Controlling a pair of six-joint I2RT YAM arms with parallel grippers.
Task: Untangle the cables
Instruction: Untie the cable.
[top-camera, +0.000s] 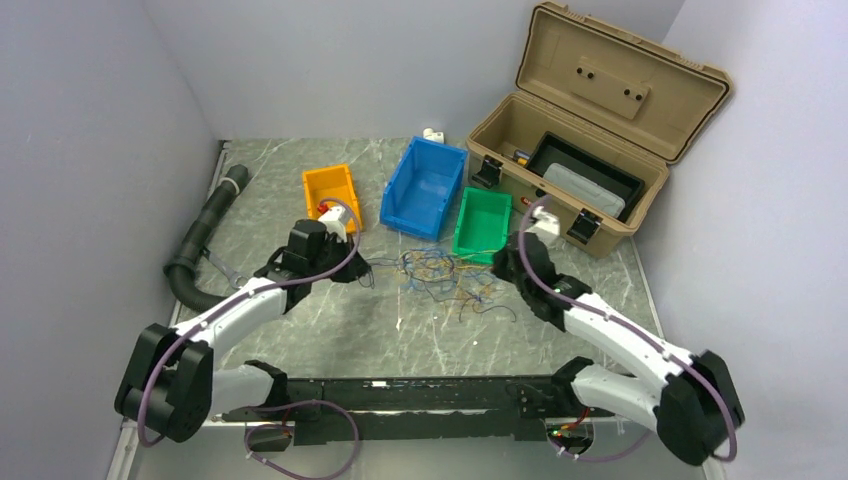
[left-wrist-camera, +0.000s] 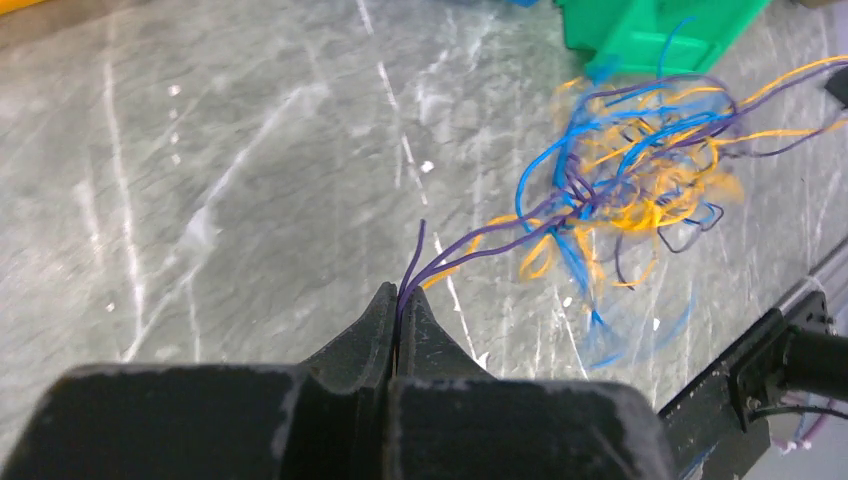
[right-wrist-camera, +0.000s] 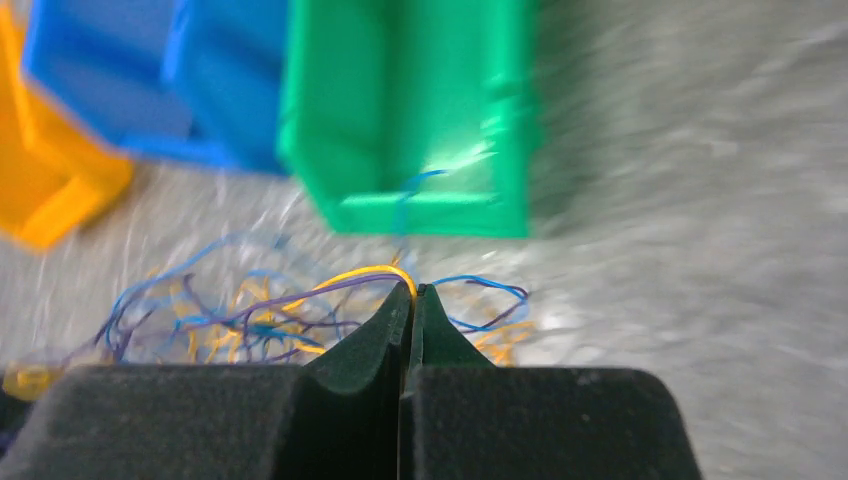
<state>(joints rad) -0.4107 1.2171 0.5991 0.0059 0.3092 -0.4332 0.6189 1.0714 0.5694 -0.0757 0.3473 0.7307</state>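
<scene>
Cables (top-camera: 445, 272) hung tangled above the table (top-camera: 330, 330) before the green bin (top-camera: 482, 222) and blue bin (top-camera: 425, 185), my left pincer (left-wrist-camera: 398, 305) clamped on purple strands, my right pincer (right-wrist-camera: 412, 298) pinching yellow-orange and purple ones, while the open tan toolbox (top-camera: 600, 110) behind held a black tray (top-camera: 590, 160) with a pale grey block (top-camera: 585, 190).

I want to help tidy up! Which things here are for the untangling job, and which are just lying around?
For the job: cables, left tool and right tool, both shut on strands.
Just lying about: orange bin, blue bin, green bin, tan toolbox, black hose.
</scene>
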